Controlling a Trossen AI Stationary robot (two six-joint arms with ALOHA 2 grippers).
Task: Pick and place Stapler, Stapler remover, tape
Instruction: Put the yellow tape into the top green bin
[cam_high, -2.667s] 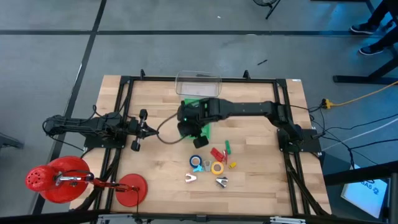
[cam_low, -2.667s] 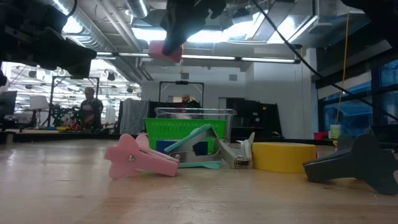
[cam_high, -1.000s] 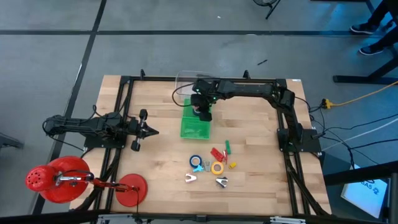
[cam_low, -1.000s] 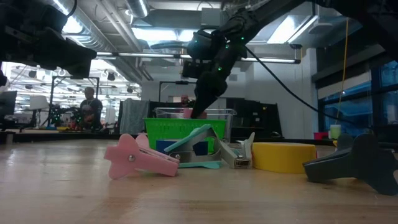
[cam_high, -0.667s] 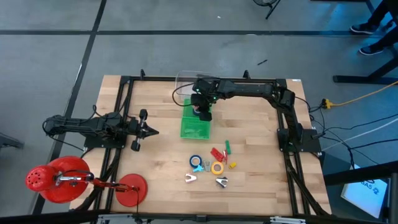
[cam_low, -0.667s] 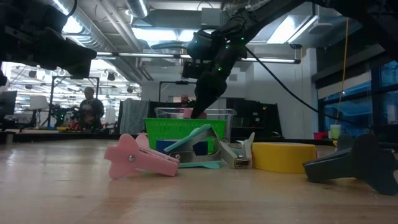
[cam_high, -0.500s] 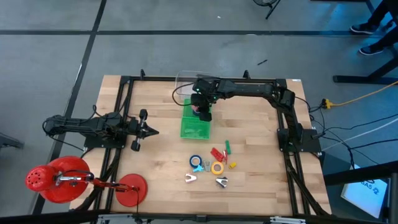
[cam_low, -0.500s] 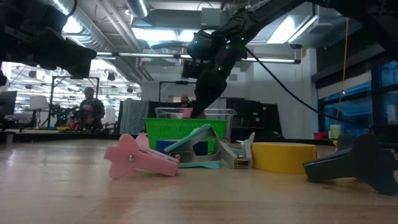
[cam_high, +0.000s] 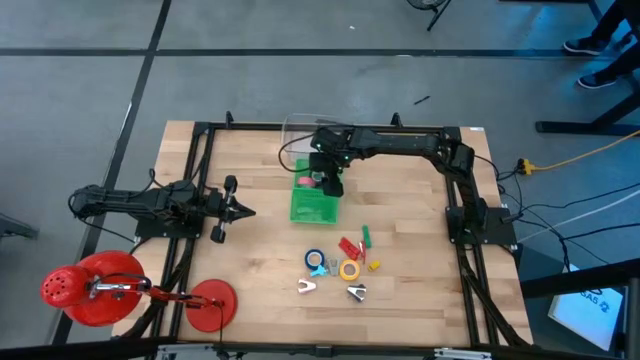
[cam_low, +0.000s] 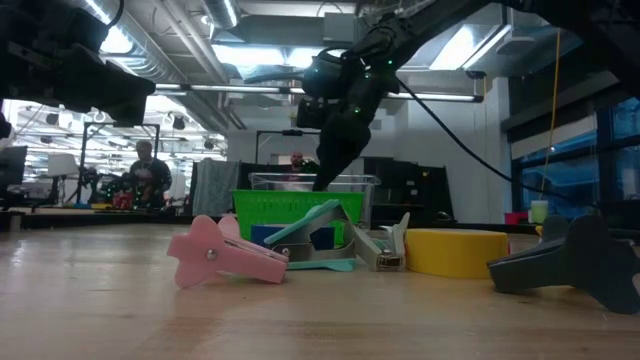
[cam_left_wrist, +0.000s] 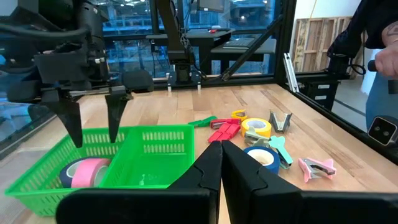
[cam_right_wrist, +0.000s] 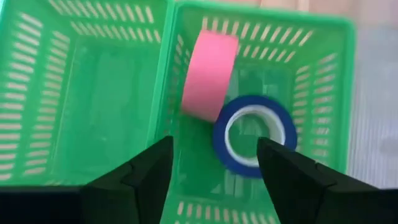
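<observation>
A green two-compartment basket (cam_high: 315, 203) stands mid-table. Its far compartment holds a pink tape roll (cam_right_wrist: 208, 74), tilted on its edge against a blue tape roll (cam_right_wrist: 255, 137) that lies flat. My right gripper (cam_right_wrist: 214, 180) hangs open just above that compartment, pointing down, touching nothing. On the table nearer the front lie a red stapler (cam_high: 348, 246), a blue tape roll (cam_high: 316, 262), a yellow tape roll (cam_high: 349, 269) and several claw-shaped stapler removers (cam_high: 307, 287) (cam_high: 356, 292). My left gripper (cam_left_wrist: 221, 165) waits shut at the table's left.
A clear plastic box (cam_high: 318, 135) stands behind the basket at the far edge. A small green piece (cam_high: 366, 237) lies by the red stapler. A pink remover (cam_low: 230, 255) and a grey one (cam_low: 565, 265) lie close to the low camera. A dark frame (cam_high: 200, 130) rims the table.
My right gripper has let go of the pink tape roll over the basket's far compartment. The roll has dropped from between the fingers and now lies tilted inside the basket beside the blue roll. The gripper has stayed above the compartment.
</observation>
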